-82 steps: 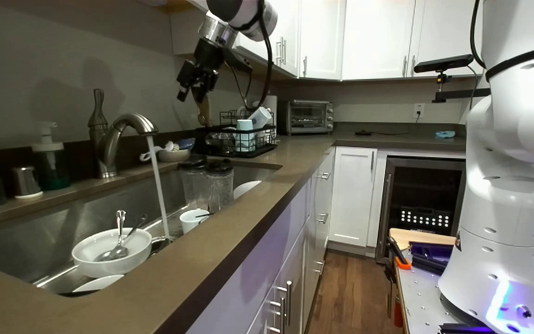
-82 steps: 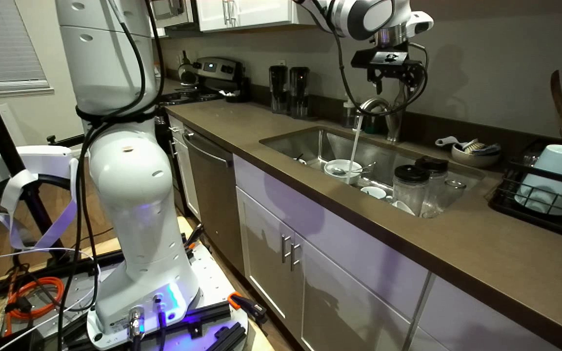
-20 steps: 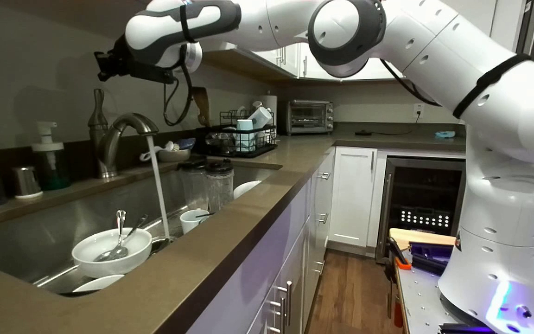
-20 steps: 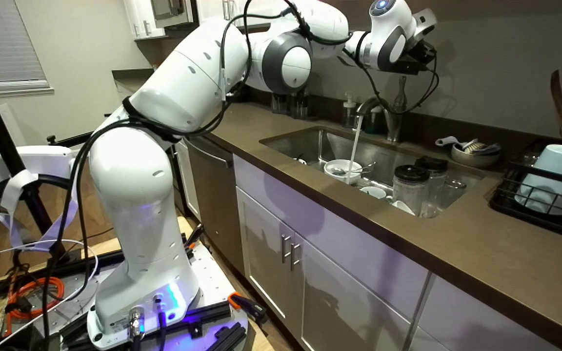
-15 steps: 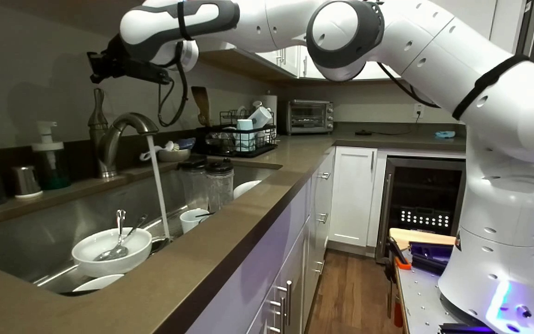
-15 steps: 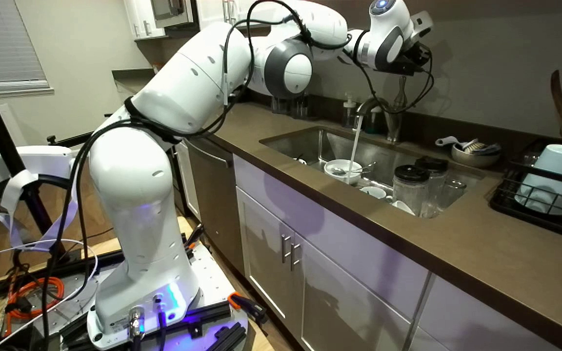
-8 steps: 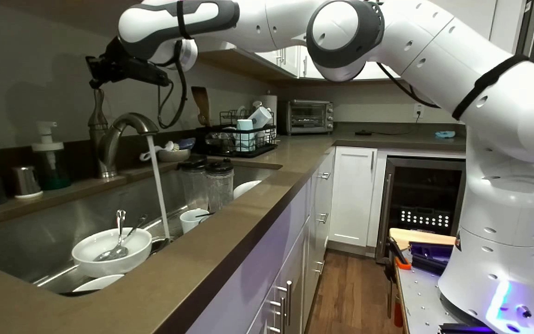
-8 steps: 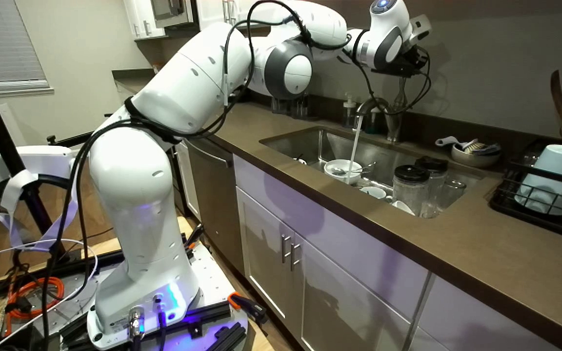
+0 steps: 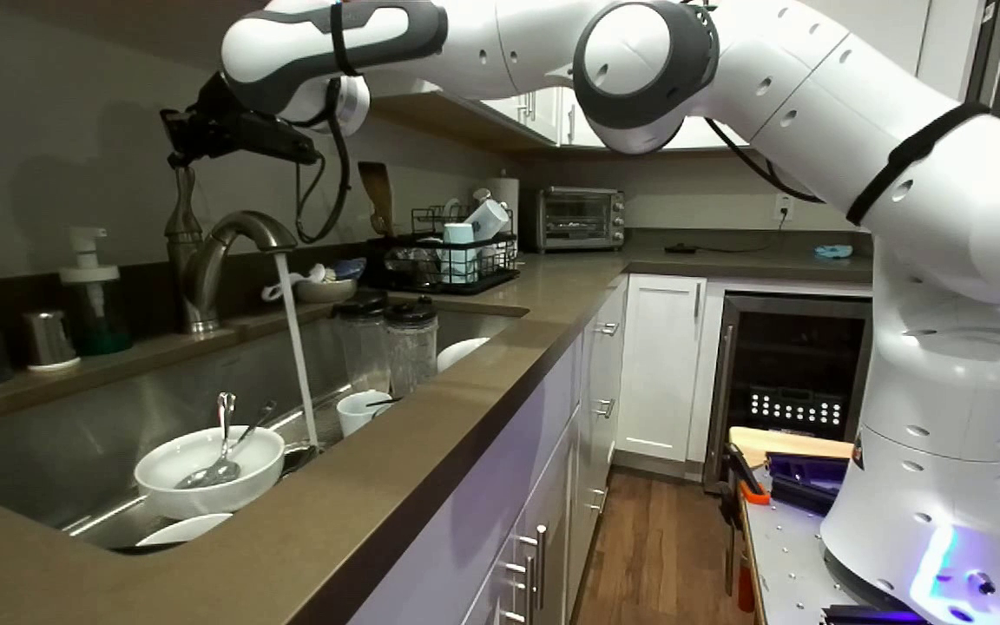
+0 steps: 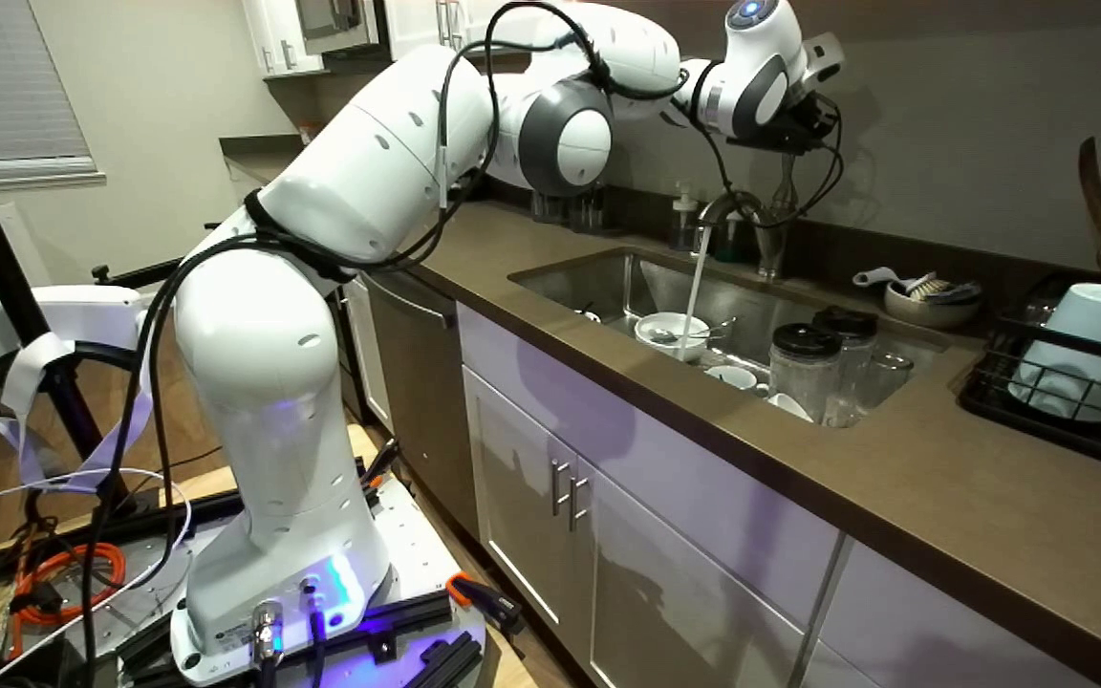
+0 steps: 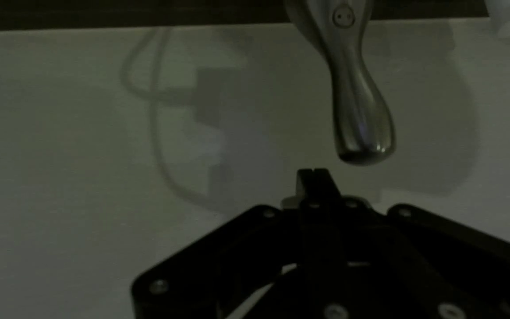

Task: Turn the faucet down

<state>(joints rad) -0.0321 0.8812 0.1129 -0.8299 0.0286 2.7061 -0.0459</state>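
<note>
The brushed-steel faucet stands behind the sink in both exterior views, its arched spout (image 9: 248,227) pouring a steady stream of water (image 9: 296,347). Its lever handle (image 9: 184,208) points upright beside the spout. My gripper (image 9: 177,141) is at the top of that handle, facing the wall. In the wrist view the picture seems upside down: the handle (image 11: 359,102) hangs from the top edge, and my gripper (image 11: 313,171) is shut, fingertips together with nothing between them, just past the handle's tip and to one side. Whether they touch cannot be told. In an exterior view the spout (image 10: 727,203) shows beneath my wrist.
In the sink (image 9: 83,417) are a white bowl (image 9: 205,477) with spoons, a white mug (image 9: 357,412) and lidded jars (image 9: 411,347). Soap dispensers (image 9: 92,295) stand left of the faucet. A small bowl (image 9: 326,289) and dish rack (image 9: 452,265) stand to its right.
Several seconds ago my gripper hung elsewhere, pointing downward. It now faces the wall over the handle. During the last second it sank slightly to the handle's top. Water runs as before.
</note>
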